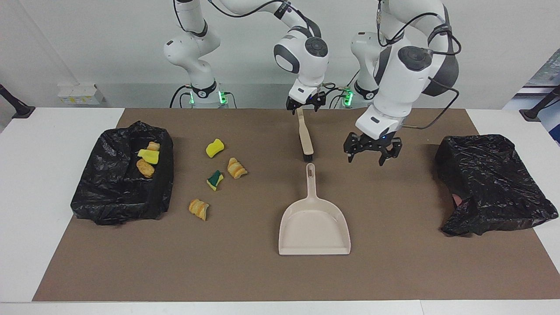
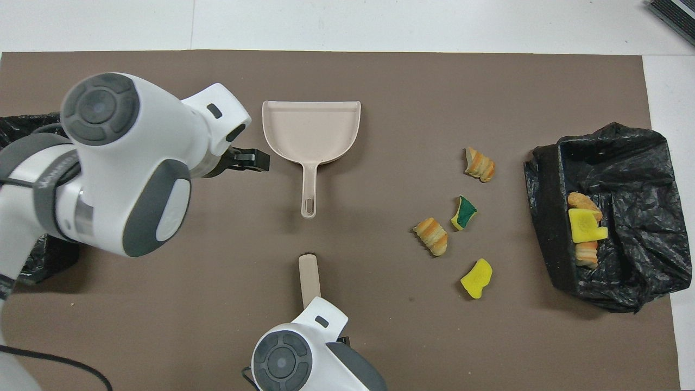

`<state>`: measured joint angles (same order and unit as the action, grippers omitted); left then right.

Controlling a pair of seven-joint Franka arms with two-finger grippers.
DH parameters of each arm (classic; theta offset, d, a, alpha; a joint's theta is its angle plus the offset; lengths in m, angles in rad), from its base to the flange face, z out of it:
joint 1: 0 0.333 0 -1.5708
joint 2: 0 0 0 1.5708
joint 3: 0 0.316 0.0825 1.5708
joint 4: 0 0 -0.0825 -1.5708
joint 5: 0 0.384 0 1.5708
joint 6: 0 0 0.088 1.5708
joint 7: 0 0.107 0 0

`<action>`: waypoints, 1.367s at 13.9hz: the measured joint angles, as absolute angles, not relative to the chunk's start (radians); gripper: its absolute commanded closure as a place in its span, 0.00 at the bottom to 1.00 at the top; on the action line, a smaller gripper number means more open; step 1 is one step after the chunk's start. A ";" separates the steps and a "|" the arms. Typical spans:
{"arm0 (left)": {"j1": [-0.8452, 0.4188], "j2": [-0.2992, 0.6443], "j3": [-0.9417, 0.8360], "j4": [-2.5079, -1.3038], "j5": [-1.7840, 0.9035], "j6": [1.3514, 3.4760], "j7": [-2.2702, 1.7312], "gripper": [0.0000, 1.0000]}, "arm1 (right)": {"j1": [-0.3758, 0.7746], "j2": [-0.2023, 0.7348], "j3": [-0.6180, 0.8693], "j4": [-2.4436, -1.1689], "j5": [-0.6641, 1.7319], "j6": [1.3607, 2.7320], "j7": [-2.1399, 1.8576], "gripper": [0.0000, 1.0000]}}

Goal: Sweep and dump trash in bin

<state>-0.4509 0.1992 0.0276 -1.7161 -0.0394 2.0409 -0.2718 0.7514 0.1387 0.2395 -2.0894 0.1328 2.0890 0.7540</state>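
A big brown mat [image 1: 245,271] covers most of a white table [image 1: 39,183], and a plain white wall [image 1: 87,39] stands at the top of the facing view.

The beige dustpan [image 1: 314,229] lies flat in the middle of that view, its handle pointing up the frame. Just above the handle tip lies a small brush [image 1: 305,138].

The trash is in two groups. Four bits sit loose on the mat at middle left of the facing view: a yellow sponge [image 1: 215,148], a green-and-yellow sponge [image 1: 214,180] and two pastry lumps [image 1: 236,168] (one lower down). Three more bits lie inside the black bin [image 1: 118,192] at the left of the frame. Another black bag [image 1: 494,183] sits at the right.

The right gripper [image 1: 306,104] hangs at the top middle, over the top end of the brush, fingers apart, holding nothing. The left gripper [image 1: 372,151] hangs over bare mat up and right of the dustpan handle, fingers apart too, and empty.
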 measured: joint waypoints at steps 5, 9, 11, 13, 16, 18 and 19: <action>-0.538 0.307 0.028 -1.718 -0.039 2.143 -0.404 0.00 | 0.770 0.120 0.238 -2.155 0.133 2.138 0.760 0.83; -0.593 0.344 0.028 -1.762 -0.039 2.243 -0.534 0.02 | 0.776 0.105 0.238 -2.164 0.134 2.138 0.797 1.00; -0.618 0.351 0.028 -1.786 -0.039 2.272 -0.563 0.20 | 0.785 0.098 0.238 -2.170 0.134 2.138 0.814 1.00; -0.635 0.372 0.029 -1.795 -0.039 2.297 -0.574 0.54 | 0.786 0.079 0.237 -2.187 0.134 2.138 0.844 1.00; -0.638 0.383 0.032 -1.794 -0.039 2.305 -0.577 1.00 | 0.778 -0.022 0.232 -2.269 0.134 2.125 0.882 1.00; -0.637 0.382 0.039 -1.792 -0.039 2.306 -0.577 1.00 | 0.764 -0.121 0.226 -2.345 0.133 2.095 0.929 1.00; -0.637 0.381 0.042 -1.791 -0.039 2.306 -0.576 1.00 | 0.746 -0.168 0.225 -2.376 0.133 2.068 0.948 1.00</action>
<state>-0.6371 0.3813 0.0416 -1.7909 -0.0385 2.3063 -0.5758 0.7457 -0.1677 0.2253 -2.3757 0.1329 2.0678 0.9483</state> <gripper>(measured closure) 0.692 0.740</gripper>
